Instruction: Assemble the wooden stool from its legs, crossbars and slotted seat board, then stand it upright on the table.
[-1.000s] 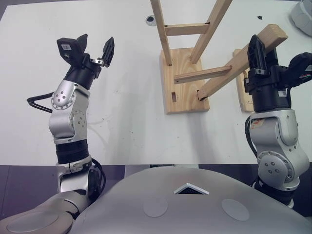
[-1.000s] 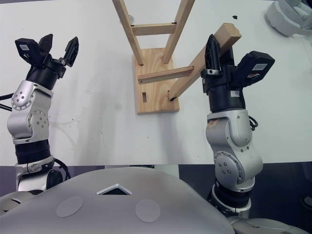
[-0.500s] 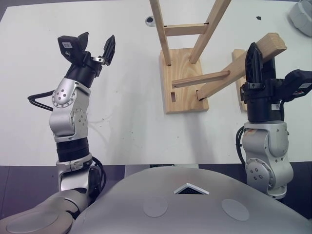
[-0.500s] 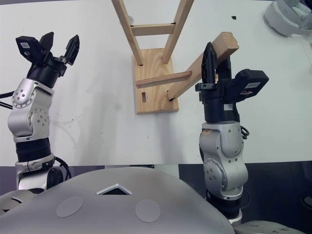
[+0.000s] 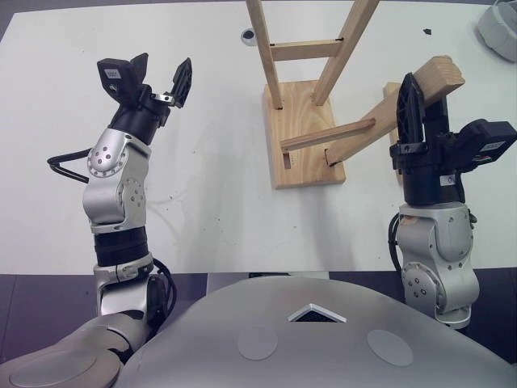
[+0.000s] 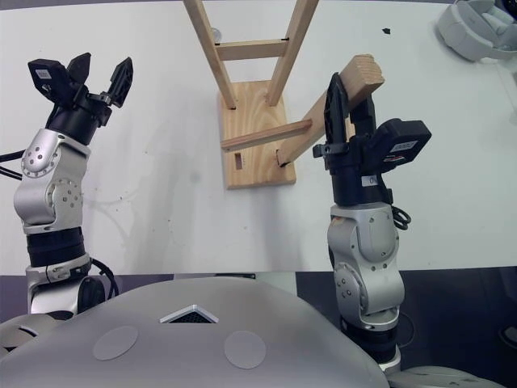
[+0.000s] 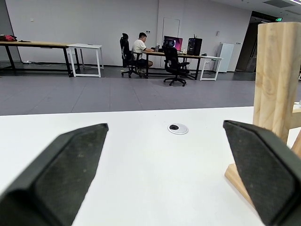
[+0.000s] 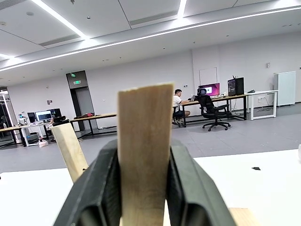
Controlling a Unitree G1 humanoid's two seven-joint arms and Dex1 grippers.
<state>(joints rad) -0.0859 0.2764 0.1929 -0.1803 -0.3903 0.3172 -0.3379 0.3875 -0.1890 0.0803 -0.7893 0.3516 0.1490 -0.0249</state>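
Observation:
The slotted seat board point(image 5: 300, 137) lies flat on the white table point(image 5: 202, 194). Two legs point(image 5: 265, 48) joined by a crossbar point(image 5: 305, 50) stand in its far slots. A third leg point(image 5: 380, 121) leans from the board's near right slot, with a crossbar point(image 5: 327, 135) sticking out of it over the board. My right gripper point(image 5: 419, 105) is shut on this leg near its upper end. My left gripper point(image 5: 157, 77) hangs open above the table's left side, away from the stool, with nothing between its fingers point(image 7: 70, 165).
Another wooden piece point(image 5: 393, 121) lies on the table behind my right arm. A round cable port point(image 5: 250, 33) sits in the table behind the stool. A white object point(image 6: 477, 28) rests at the far right corner. Bare table lies between my left arm and the stool.
My right gripper has turned and shifted left with the leaning leg, tipping it and its crossbar a little toward the board. My left arm has hardly moved.

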